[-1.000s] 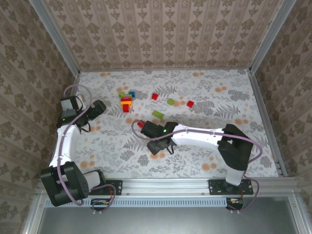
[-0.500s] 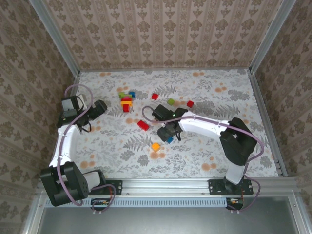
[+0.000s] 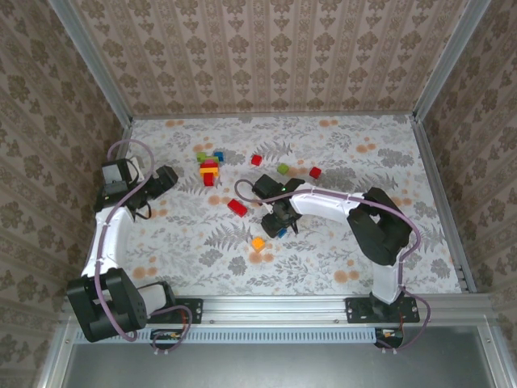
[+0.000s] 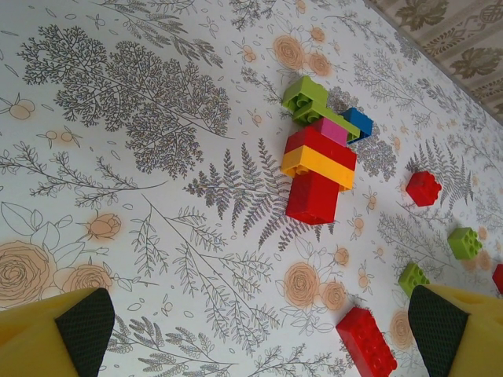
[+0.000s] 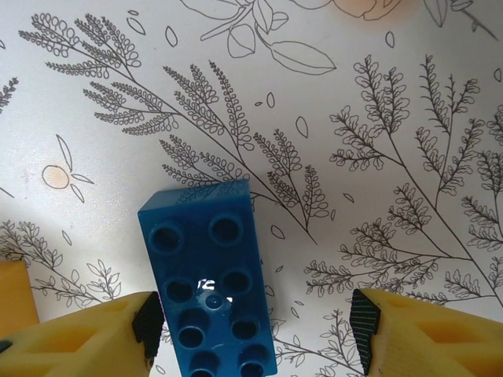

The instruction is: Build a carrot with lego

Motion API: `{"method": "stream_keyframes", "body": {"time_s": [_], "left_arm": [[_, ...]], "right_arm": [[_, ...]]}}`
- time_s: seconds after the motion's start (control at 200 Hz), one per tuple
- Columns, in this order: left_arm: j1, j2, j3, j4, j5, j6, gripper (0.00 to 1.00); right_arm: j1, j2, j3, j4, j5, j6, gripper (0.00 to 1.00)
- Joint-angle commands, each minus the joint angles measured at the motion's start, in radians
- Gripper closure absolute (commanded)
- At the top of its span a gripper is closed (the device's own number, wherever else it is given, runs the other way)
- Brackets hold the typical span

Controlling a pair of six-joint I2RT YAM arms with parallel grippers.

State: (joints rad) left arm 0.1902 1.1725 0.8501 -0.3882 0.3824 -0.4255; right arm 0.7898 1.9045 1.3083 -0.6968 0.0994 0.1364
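1. Your left hand (image 4: 261, 323) hangs wide open, empty, above the floral counter (image 4: 118, 196).
2. Your right hand (image 5: 258, 320) stands open astride the blue oblong plastic lego brick (image 5: 206, 275) lying flat on the counter.

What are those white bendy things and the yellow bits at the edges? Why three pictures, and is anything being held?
Those are two robot arms bolted to a flowery table. One picture looks down from above, showing the left gripper and the right gripper. The other two come from small cameras on the wrists, so the yellow bits are each gripper's own fingers. Lego lies about: a stack of red, yellow, magenta, green and blue bricks, a long red brick, a green brick, an orange brick. The left gripper is wide open, holding nothing. The right gripper's fingers stand either side of a blue brick lying on the table; one is close against it, the other apart, so it is not gripped.
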Motion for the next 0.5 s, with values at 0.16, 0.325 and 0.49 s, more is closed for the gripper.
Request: {"method": "stream_keyframes", "body": {"time_s": [0.16, 0.325, 0.49], "left_arm": [[-0.006, -0.002, 0.009, 0.031, 0.018, 0.019, 0.00], [-0.006, 0.000, 0.011, 0.032, 0.018, 0.018, 0.00], [-0.006, 0.004, 0.011, 0.032, 0.019, 0.020, 0.00]], "right_arm": [[-0.002, 0.054, 0.026, -0.007, -0.027, -0.016, 0.39], [-0.003, 0.053, 0.023, -0.002, -0.029, -0.011, 0.48], [-0.006, 0.032, 0.018, 0.000, -0.043, -0.011, 0.48]]}}
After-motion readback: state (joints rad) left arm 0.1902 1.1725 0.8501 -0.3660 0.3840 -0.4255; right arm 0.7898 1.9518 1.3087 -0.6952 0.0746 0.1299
